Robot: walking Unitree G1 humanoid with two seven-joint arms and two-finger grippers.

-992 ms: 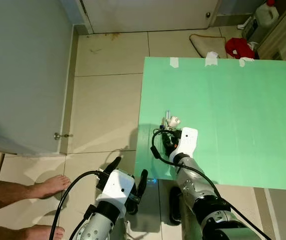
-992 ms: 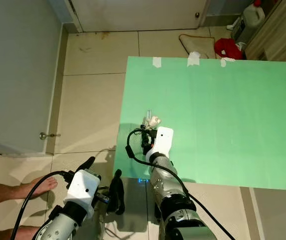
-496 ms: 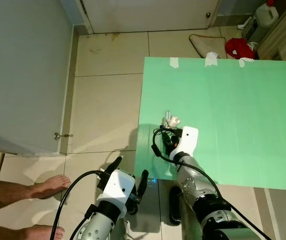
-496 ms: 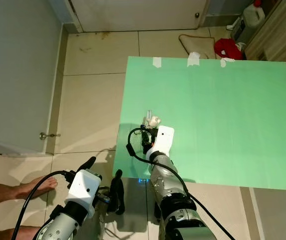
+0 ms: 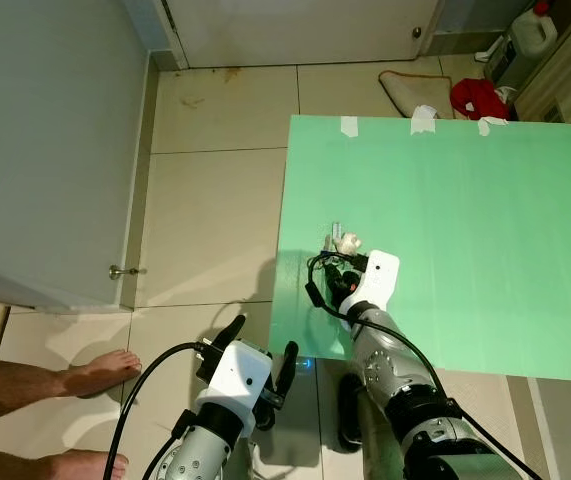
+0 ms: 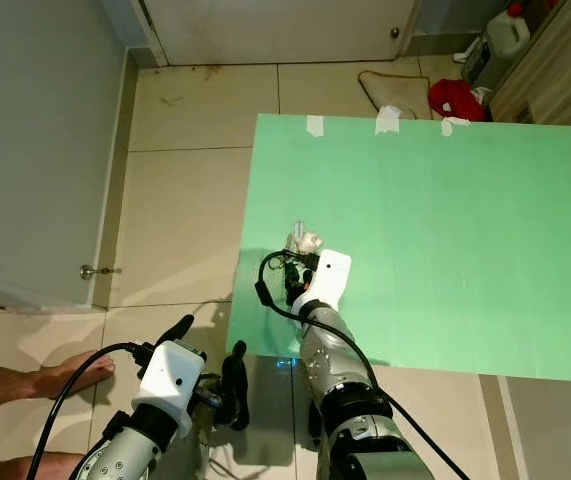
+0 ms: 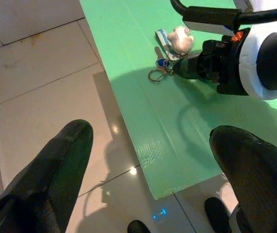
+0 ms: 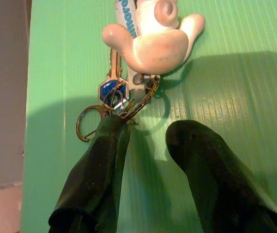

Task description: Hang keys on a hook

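The left gripper (image 5: 262, 372) is hanging idle with fingers spread over the floor. The right gripper (image 8: 145, 138) is reaching, parted and empty, onto the keys (image 8: 116, 94) lying near the green board's (image 5: 485, 230) left edge; one finger appears to be touching the rings, so closing off-centre risks nudging the bunch aside.

You are looking down at a board (image 5: 465, 220) forming a table top above the floor (image 5: 210, 200), ahead and to the right. The keys (image 8: 128, 92) lie on the board near its left edge, toward the near left corner. The right gripper (image 8: 145, 133) sits on the board just on the near side of the keys, one fingertip touching the key rings. The left gripper (image 5: 262, 350) hangs over the floor off the board's near left corner. A door (image 5: 45, 150) stands to the left. A person's feet (image 5: 100, 372) rest on the floor at the near left.
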